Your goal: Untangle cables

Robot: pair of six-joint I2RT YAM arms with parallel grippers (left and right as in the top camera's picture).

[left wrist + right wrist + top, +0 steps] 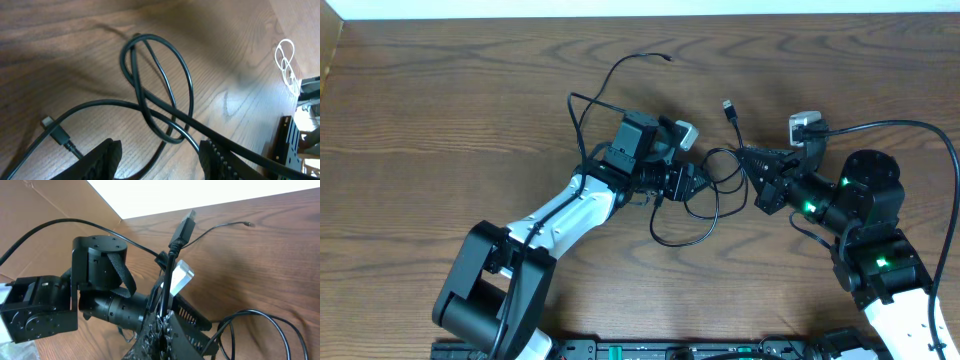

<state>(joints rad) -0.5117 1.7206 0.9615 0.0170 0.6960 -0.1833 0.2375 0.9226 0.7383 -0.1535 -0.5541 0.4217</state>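
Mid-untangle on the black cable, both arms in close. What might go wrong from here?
1. The right claw is shut on the black cable below its plug; a hard pull could cinch the crossed loop into a knot.
2. Strands run between the open jaws of the left claw; closing may pinch two at once.
3. In the overhead view both claws sit close together, so they might collide.

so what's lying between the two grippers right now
Loops of the black cable hanging above the table, between left gripper and right gripper; clearest in the overhead view.
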